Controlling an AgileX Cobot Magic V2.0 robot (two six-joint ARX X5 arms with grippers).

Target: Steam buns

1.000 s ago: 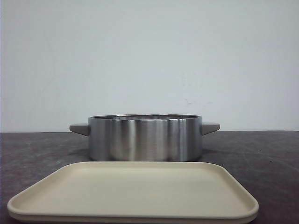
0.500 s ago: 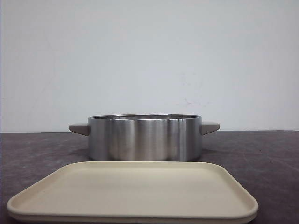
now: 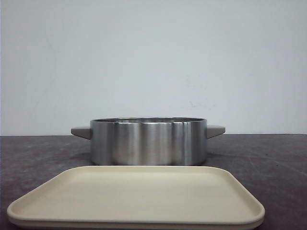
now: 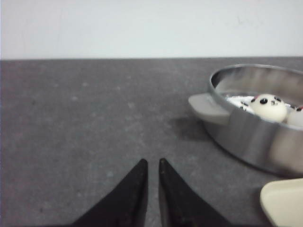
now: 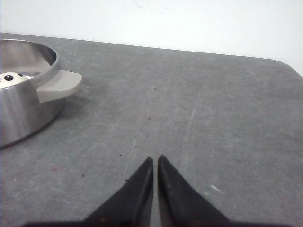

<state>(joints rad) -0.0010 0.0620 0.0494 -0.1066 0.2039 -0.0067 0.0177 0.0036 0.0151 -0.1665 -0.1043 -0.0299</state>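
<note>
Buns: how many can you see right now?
2 sure: one whole bun in the steel pot in the left wrist view, another at the frame edge. Others may be hidden.

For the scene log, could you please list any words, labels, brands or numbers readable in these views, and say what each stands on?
None: no view shows any readable text.
The steel pot and its grey handles carry no marking on the sides shown.
The beige tray is plain.
The buns bear only painted panda faces, no lettering.
The black fingers of both grippers are unmarked.
</note>
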